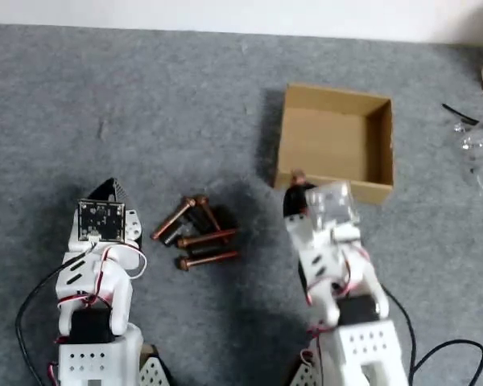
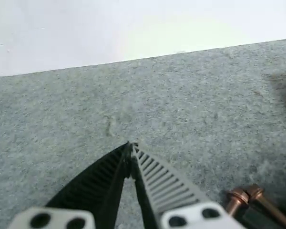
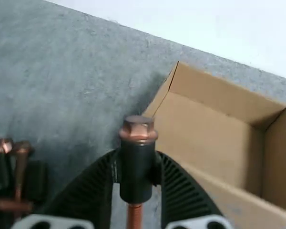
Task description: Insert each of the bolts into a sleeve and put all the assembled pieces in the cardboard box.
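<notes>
The right claw grasps a black sleeve with a bolt through it, just short of the box, at its near left corner. The left claw is clenched and empty. The bolt is stiff, smooth metal and will likely slip, so hold it by the sleeve.

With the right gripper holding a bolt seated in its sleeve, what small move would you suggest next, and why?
Probably carry the right gripper forward over the near wall of the cardboard box: it is shut on a sleeve with a bolt through it, just short of the box's near corner.
</notes>
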`<state>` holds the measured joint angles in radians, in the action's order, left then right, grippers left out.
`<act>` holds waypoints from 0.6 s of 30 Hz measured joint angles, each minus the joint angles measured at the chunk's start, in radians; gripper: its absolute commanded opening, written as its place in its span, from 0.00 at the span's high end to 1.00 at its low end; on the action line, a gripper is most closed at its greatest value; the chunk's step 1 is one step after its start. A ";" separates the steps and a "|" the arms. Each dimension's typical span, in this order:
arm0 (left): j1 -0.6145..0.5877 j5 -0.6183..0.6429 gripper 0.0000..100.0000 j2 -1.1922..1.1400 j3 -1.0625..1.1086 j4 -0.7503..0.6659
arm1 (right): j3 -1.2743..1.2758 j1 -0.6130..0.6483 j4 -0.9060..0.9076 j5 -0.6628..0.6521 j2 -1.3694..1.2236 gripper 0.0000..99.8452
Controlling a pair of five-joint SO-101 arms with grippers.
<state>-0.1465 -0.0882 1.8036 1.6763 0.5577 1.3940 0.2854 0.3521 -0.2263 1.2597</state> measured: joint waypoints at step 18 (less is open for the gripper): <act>0.000 0.000 0.99 0.000 0.000 0.000 | -1.069 -0.124 0.025 0.292 -1.392 1.00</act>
<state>-0.1465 -0.0882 1.8036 1.6763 0.5577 0.3245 0.1611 0.3767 0.0652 -0.1320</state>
